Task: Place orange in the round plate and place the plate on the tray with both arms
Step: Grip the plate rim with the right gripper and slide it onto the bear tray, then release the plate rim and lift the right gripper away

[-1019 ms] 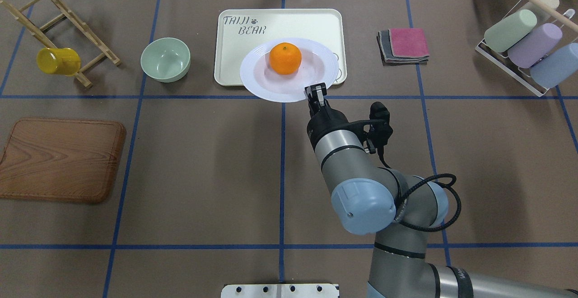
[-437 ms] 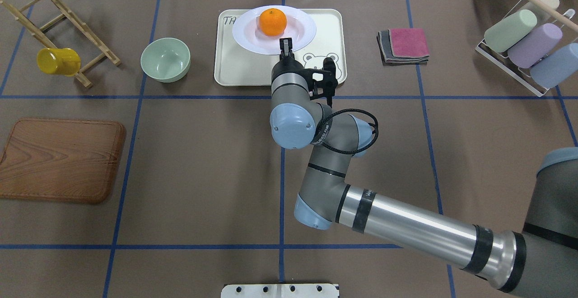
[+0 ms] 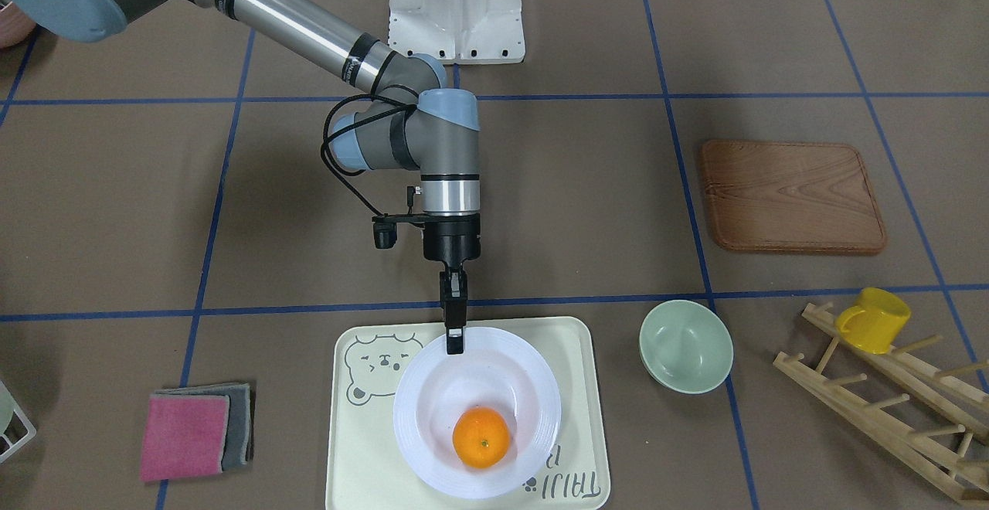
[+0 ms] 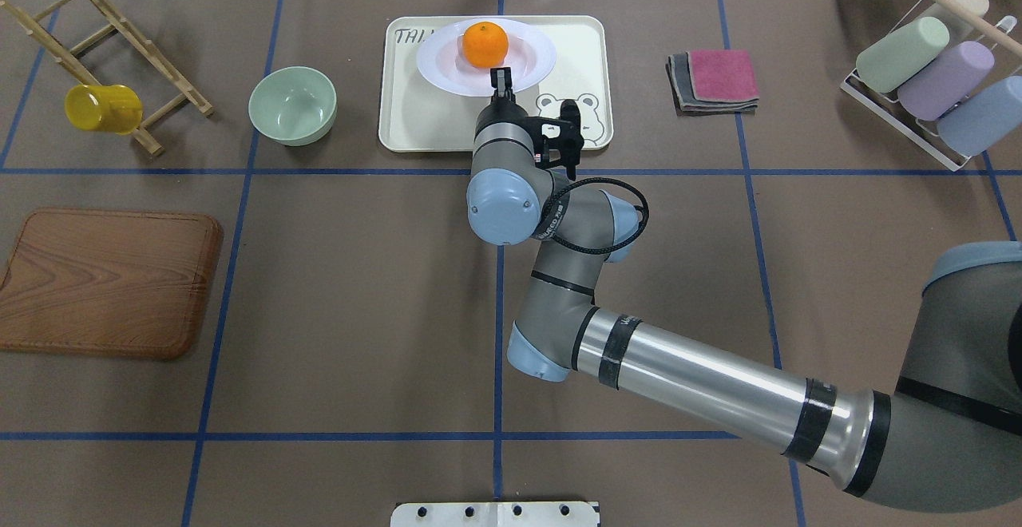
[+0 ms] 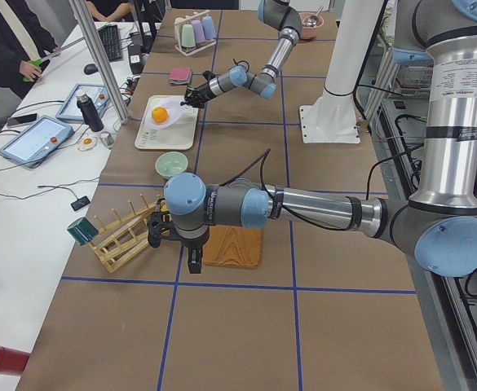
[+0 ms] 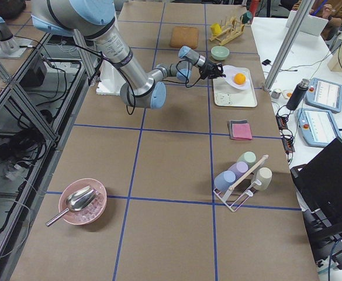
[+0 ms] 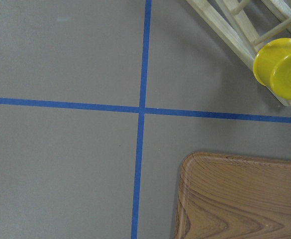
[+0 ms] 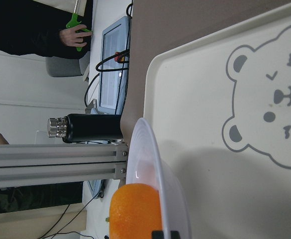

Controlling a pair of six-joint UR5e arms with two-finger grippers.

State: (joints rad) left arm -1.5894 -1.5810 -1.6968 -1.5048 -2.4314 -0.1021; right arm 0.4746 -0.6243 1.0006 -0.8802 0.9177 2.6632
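- Nearest the robot's base, the right arm (image 4: 703,387) is seen reaching from the right side across the surface (image 4: 359,335) toward the middle.
- At about the same depth on the left, a brown wooden board (image 4: 108,279) is laid flat.
- The left fingers (image 5: 193,262) are held above the surface near that board. They are shown only in the side view, so it cannot be told whether they are released or clenched.
- Farther out, a pale-green bowl (image 4: 292,105) is set upright just left of the tray (image 4: 415,120), apart from it.
- The tray is laid in the middle, beyond the blue line, and its bear drawing is partly hidden by the right wrist.
- The right fingers (image 3: 453,311) are clenched on the near rim of the round plate (image 4: 443,60).
- The plate is placed over the far half of the tray, with most of the lettering covered by it. Whether its base is rested on the tray cannot be told.
- The orange (image 4: 485,44) is seated in the plate's sunken centre.
- To the right of the tray, well apart from it, folded cloths (image 4: 715,80) are stacked, a pink one on top.
- At the far left, a yellow mug (image 4: 102,108) is hung on a wooden rack (image 4: 120,40).
- At the far right, pastel cups are laid on a wire rack (image 4: 894,124).
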